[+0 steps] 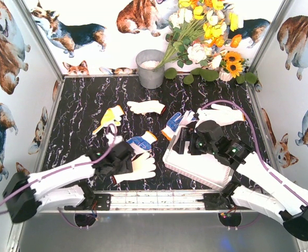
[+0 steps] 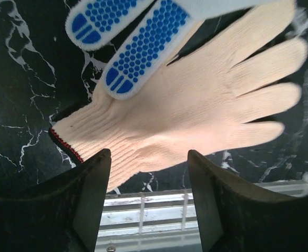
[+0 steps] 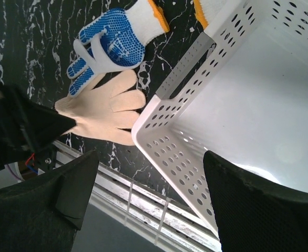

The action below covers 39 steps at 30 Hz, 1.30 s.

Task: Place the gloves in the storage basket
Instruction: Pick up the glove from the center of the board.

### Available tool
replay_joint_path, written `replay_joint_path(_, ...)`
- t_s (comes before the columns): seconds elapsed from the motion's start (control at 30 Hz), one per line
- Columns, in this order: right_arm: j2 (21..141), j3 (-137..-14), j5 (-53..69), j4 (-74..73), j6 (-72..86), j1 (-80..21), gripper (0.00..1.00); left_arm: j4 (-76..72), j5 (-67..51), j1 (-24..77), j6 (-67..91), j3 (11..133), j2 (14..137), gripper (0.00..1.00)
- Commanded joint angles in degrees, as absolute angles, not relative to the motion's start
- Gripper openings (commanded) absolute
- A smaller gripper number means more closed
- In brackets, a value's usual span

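Left end effector (image 2: 149, 157): jaws stood part open astride the red-trimmed cuff of a cream glove (image 2: 196, 100), not closed on it, lower left of the top view. Right end effector (image 3: 151, 157): wide open, empty, over the storage basket (image 3: 180, 157) at lower right. A blue-dotted glove (image 2: 143, 47) overlapped the cream glove; a yellow-palmed glove (image 1: 111, 116) and a white glove (image 1: 146, 107) lay mid-bench (image 1: 80, 105).

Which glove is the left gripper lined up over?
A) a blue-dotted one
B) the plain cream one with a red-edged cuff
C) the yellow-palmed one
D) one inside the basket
B: the left wrist view shows the cream glove, its red-edged cuff lying between the spread fingers of the left gripper.
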State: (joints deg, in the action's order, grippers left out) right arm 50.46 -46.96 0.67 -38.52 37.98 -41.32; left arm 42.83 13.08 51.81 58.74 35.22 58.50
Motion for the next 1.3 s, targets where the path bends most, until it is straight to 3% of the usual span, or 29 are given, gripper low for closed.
replay_joint_path(0.0, 47.92, -48.15, 1.15, -35.38, 39.52, -41.92, 0.82, 42.22, 16.81, 55.87, 62.32, 36.91, 64.93, 0.5)
replay_joint_path(0.13, 47.46, -47.58, 1.45, -35.83, 40.08, -42.1, 0.82, 35.85, 13.08, 57.21, 61.52, 36.28, 69.65, 0.46)
replay_joint_path(0.63, 50.15, -47.93, 2.46, -34.89, 41.63, -42.95, 0.82, 6.9, 0.52, 61.03, 66.77, 30.35, 73.26, 0.47)
replay_joint_path(0.93, 53.8, -48.85, 2.43, -33.2, 42.51, -45.01, 0.81, 33.14, 15.71, 60.99, 64.44, 33.39, 59.19, 0.51)
replay_joint_path(1.27, 58.14, -50.54, 2.34, -31.31, 43.04, -48.06, 0.81, 32.76, 13.73, 60.91, 62.16, 29.86, 60.77, 0.47)
